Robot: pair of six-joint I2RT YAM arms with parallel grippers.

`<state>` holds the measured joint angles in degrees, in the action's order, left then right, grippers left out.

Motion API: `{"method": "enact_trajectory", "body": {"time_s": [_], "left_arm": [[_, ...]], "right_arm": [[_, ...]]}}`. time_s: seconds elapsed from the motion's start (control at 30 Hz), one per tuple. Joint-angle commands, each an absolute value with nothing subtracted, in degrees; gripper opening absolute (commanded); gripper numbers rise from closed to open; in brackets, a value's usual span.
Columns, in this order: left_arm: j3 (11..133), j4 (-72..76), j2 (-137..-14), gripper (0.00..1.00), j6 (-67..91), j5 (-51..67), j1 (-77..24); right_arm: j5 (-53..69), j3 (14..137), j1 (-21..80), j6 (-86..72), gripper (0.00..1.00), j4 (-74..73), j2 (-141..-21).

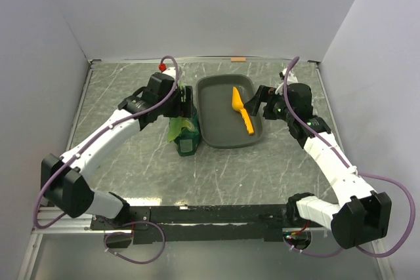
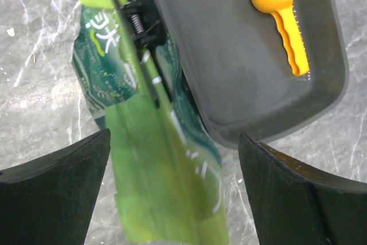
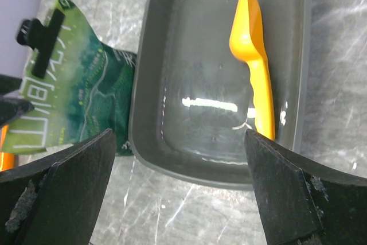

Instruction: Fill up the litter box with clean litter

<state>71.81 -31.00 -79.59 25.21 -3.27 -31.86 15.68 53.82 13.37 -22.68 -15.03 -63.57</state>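
Grey marbled desk [image 1: 131,168] is sitting between pale walls, and the litter box [image 1: 216,116] is lying at its centre, its long sides running from 12 to 6 o'clock. An orange scoop [image 1: 241,111] is resting inside along the 3 o'clock wall, bowl toward 12 and handle toward 5. No clean litter is showing. The box floor is looking bare and glossy, so the filling is not yet begun, and the granules are presumably inside the green bag [image 1: 186,137] standing just beside the box at its 9 o'clock side. A black clip [image 2: 139,22] is pinching the bag's folded top.

The step in hand is likely taking hold of that bag. Doing it well probably means coming down squarely over the fold and closing below the clip where the film is doubled. The bag should be staying upright so nothing is spilling before the clip is off.

The left arm is stretching in from 7 o'clock with its wrist bent downward. The left gripper [image 2: 174,136] is hovering over the bag with fingers spread wide either side of the green fold, touching nothing. The right arm is reaching in from 5 o'clock. The right gripper [image 3: 179,133] is hanging equally wide apart and empty, near the box's 3 o'clock rim.
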Motion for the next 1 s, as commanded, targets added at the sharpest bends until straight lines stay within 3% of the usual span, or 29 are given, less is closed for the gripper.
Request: {"method": "enact_trajectory", "body": {"time_s": [0.0,0.07,0.17,0.2,0.33,0.63,0.97], "left_arm": [[76.99,-32.43,-82.96,0.92,26.98,-6.59,-33.66],[77.69,-32.87,-83.76,0.84,26.98,-6.77,-34.1],[78.57,-33.39,-84.72,0.54,26.72,-6.59,-34.19],[78.84,-33.75,-85.16,0.33,26.63,-6.68,-34.28],[81.29,-37.08,-85.96,0.01,25.06,-6.5,-34.45],[85.51,-45.08,-83.32,0.01,10.12,-5.28,-35.16],[79.02,-40.95,-67.25,0.01,-5.88,1.13,-35.16]], "right_arm": [[16.44,53.0,13.8,-22.76,1.0,-12.48,-63.37],[16.35,53.0,13.8,-22.68,0.99,-12.66,-63.72],[16.52,52.65,13.8,-22.76,1.0,-12.57,-64.07],[16.61,52.56,13.8,-22.76,1.0,-12.48,-64.16],[17.14,52.47,13.8,-22.85,0.99,-12.83,-64.95],[19.42,53.44,13.8,-23.82,0.99,-13.27,-65.74],[18.11,56.77,15.38,-21.8,0.98,-18.63,-63.81]]}}
